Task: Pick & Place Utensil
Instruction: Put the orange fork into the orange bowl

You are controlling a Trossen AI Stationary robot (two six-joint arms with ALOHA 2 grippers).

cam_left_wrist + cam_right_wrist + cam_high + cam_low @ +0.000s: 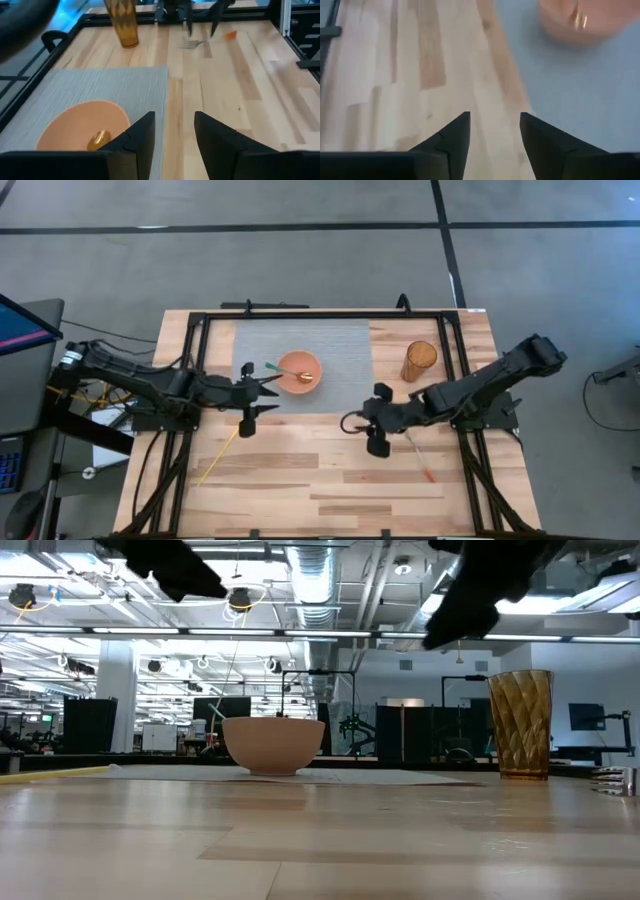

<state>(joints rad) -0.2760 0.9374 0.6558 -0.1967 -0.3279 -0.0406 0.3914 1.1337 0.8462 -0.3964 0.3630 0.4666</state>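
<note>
The wooden worktop carried a grey placemat, an amber tumbler, a fork beneath the right tool, and a yellow utensil below the left tool.

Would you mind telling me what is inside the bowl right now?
The bowl holds a spoon: its gold head lies inside, and its green handle sticks out over the rim toward the left gripper. Nothing else shows in the bowl; what lies under the spoon's head is covered.

We see bright, even overhead light; ceiling strips glare in low view. Bowl blurred, perhaps motion, in right wrist view. Shadows soft.
</note>
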